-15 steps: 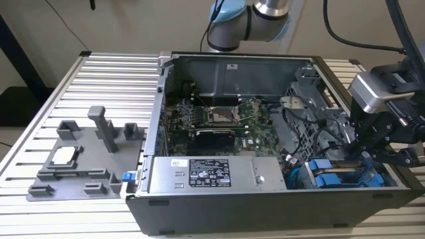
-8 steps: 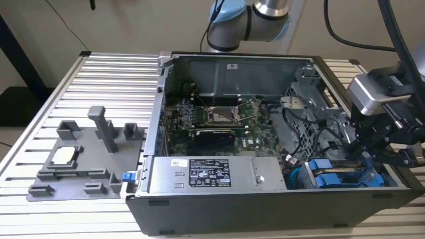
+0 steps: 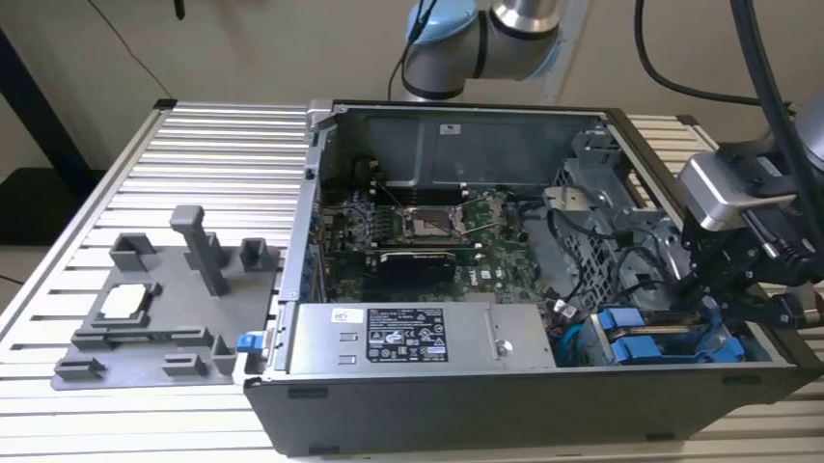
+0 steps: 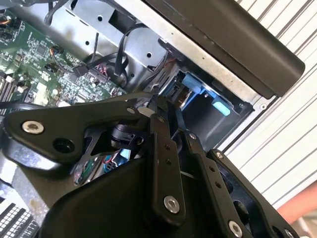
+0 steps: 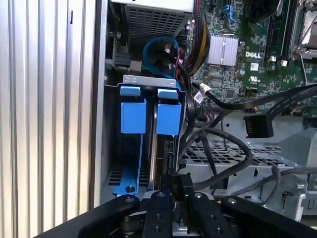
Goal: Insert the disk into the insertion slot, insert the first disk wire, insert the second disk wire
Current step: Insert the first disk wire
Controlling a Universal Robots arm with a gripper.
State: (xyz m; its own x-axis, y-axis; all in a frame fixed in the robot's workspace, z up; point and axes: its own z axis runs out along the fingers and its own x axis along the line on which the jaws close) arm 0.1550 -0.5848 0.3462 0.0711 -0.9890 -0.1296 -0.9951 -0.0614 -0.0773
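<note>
Gripper [image 5: 178, 198] is low over the drive bay [image 5: 148, 79], at the case corner on the exterior view's right. Fingers are pinched narrow on what looks like a black wire plug [image 5: 181, 184]. Its cable [image 5: 237, 148] loops away over the perforated cage.

The disk [image 5: 168, 118] looks seated in the bay slot, in line with the gripper. The twin blue carrier [image 5: 132, 116] sits just beside it, toward the case wall. So my read is disk in, wire step in hand. I can't tell if it's the first or second wire.

To do it well:
- Keep the plug square to the disk's rear edge, since tilt will likely jam it.
- Push straight along the disk's long axis, with no side load toward the twin carrier.
- Watch cable slack; the loop could drag the plug off line.
- A loose black connector [image 5: 257, 126] hangs nearby, so keep clear of it.

Further off are the motherboard [image 5: 233, 74] and the power supply [image 5: 153, 20].
</note>
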